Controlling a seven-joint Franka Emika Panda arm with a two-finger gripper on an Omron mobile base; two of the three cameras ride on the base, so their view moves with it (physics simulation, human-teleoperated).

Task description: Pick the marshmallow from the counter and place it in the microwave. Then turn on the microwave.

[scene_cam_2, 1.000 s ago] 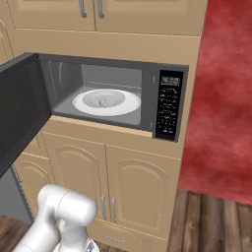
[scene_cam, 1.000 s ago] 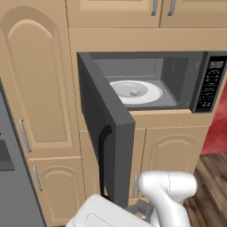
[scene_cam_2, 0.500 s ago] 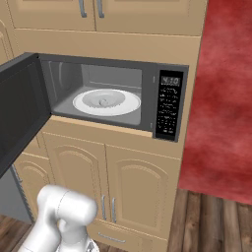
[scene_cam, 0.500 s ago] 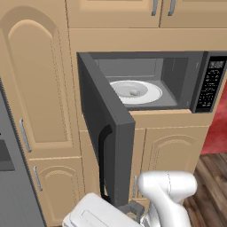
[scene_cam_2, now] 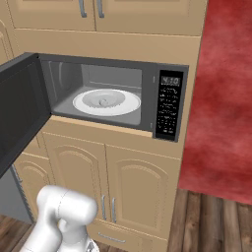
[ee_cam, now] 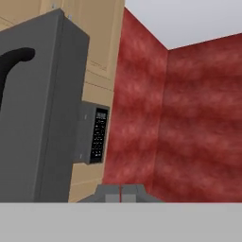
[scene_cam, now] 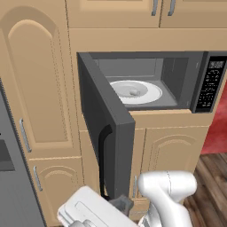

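The microwave stands built into tan cabinets with its door swung wide open to the left. Inside lies a white round plate, and the marshmallow rests as a small pale lump at the plate's middle. My gripper is shut with nothing between its tips. It hangs low in front of the open door, looking up past the door's outer face and black handle toward the button panel. The counter is out of view.
The black button panel is on the microwave's right. Tan cabinet doors lie below and above. A red wall is to the right, a grey appliance to the left, and a wood floor below.
The white hand at the bottom of the left base view has risen a little and shifted left. Microwave, door, plate and marshmallow have not moved.
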